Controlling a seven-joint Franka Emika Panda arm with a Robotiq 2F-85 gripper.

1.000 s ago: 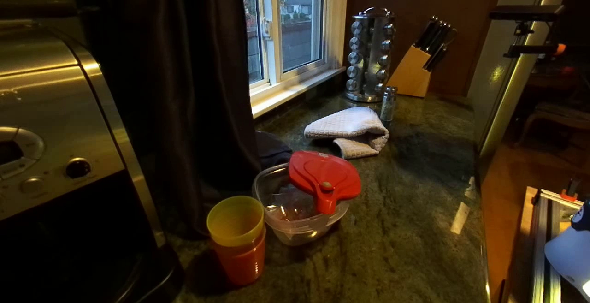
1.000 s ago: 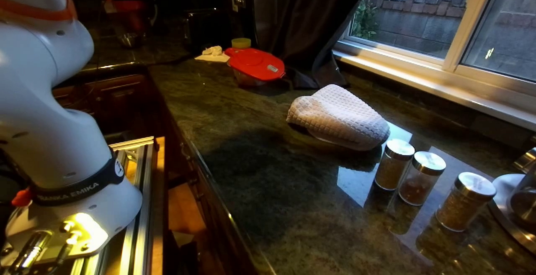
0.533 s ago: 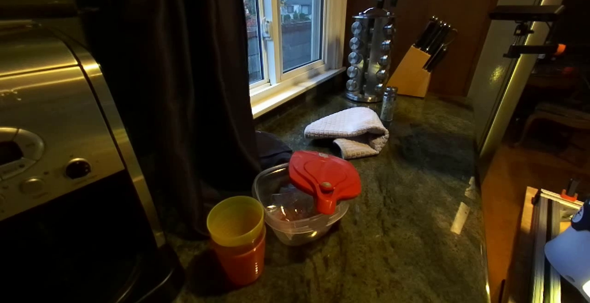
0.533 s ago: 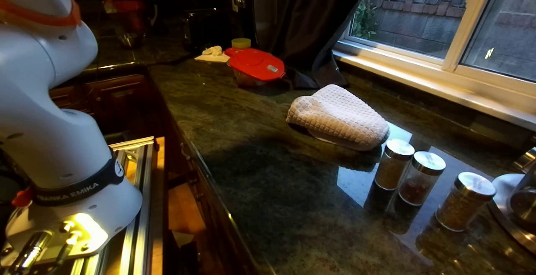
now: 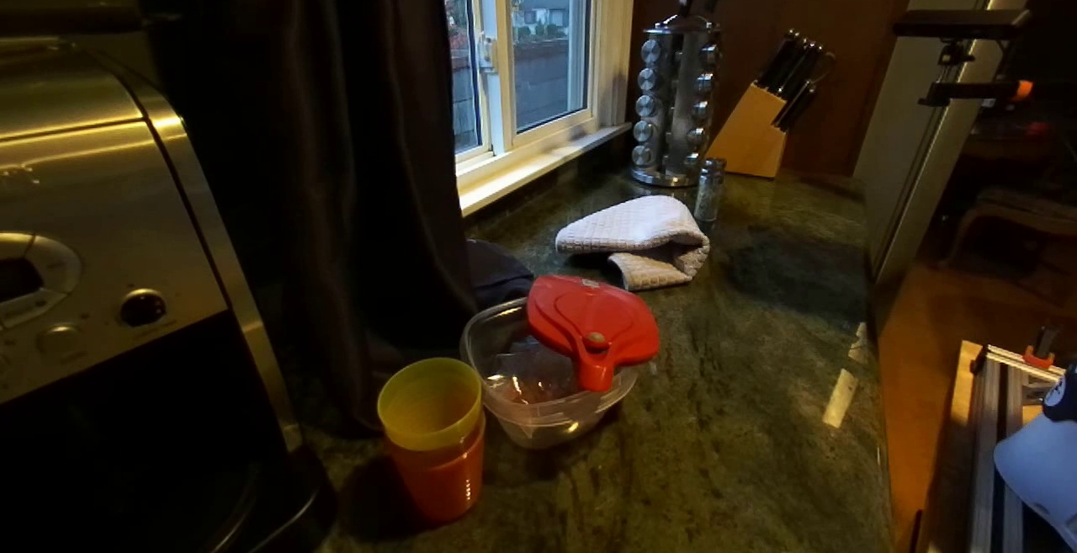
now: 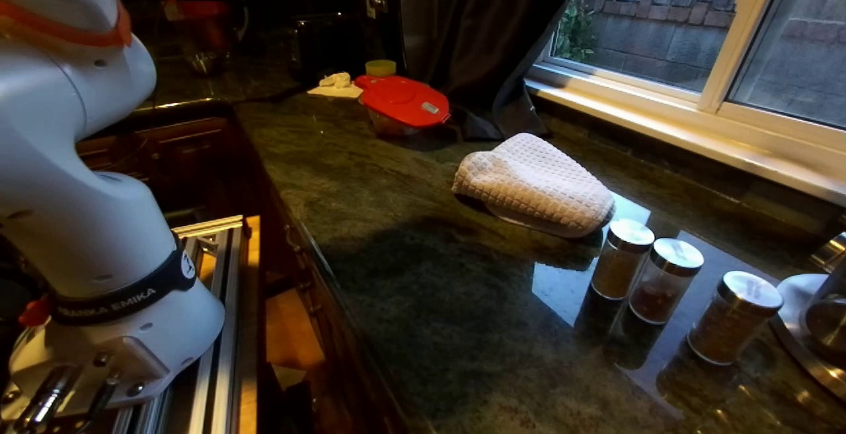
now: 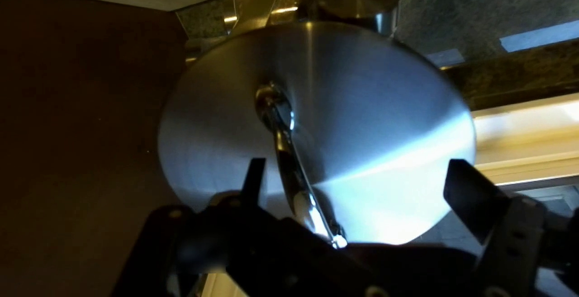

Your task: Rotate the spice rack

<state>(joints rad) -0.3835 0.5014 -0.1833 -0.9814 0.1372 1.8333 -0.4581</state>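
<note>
The spice rack (image 5: pixel 673 103) is a tall round metal tower of jars standing upright by the window in an exterior view. Only part of its base (image 6: pixel 801 305) shows at the right edge in an exterior view. In the wrist view its round metal top (image 7: pixel 362 84) fills the middle, with a curved shiny handle (image 7: pixel 289 166) across it. My gripper (image 7: pixel 357 177) is open above the top. Its fingers stand on either side of the handle, which lies nearer the left finger. In an exterior view the dark gripper (image 5: pixel 688 2) is just over the rack's top; contact is unclear.
A wooden knife block (image 5: pixel 749 128) stands close beside the rack. Loose spice jars (image 6: pixel 664 282) stand in front of it, then a folded towel (image 6: pixel 542 183). The window sill (image 5: pixel 547 166) runs alongside. A plastic tub with a red lid (image 5: pixel 593 326) and stacked cups (image 5: pixel 433 443) are farther off.
My gripper has come down onto the level of the rack's top and shifted slightly left in an exterior view. The arm has leaned a little. The rack shows no visible turn.
</note>
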